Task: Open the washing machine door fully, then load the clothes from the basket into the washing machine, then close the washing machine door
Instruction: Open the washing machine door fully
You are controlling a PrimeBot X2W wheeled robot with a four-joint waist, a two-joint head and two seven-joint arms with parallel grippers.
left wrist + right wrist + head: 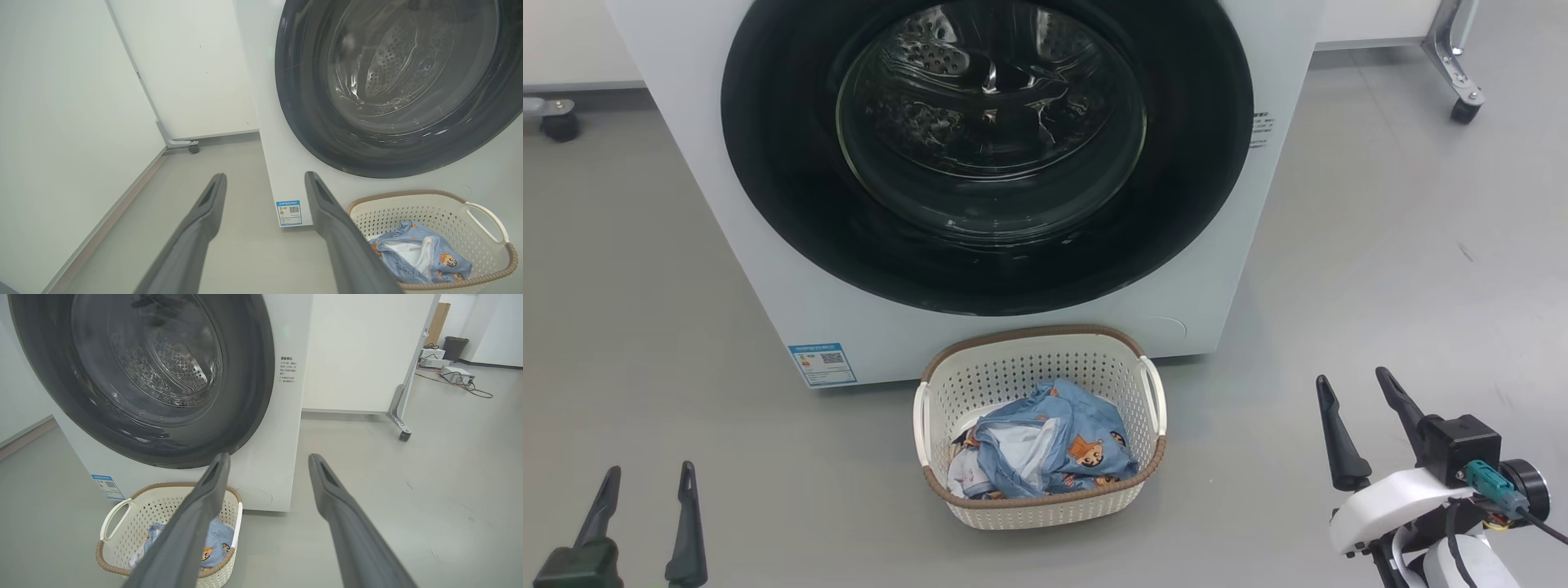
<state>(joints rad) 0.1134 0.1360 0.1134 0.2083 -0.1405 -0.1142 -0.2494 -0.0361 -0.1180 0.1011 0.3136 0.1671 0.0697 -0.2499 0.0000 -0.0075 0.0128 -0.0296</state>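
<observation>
One big white washing machine [784, 282] faces us, its round, glossy black-rimmed door [988, 155] shut. On the grey floor [645, 327] just before it sits the perforated cream basket [1013, 376], holding crumpled blue printed clothes [1054, 449]. Our left hand [651, 468] and right hand [1352, 376] hover empty, fingers spread wide.

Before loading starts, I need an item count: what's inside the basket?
A bundle of light blue cartoon-print clothes with white parts. The floor of the basket under it, and how many pieces it is, are covered.
</observation>
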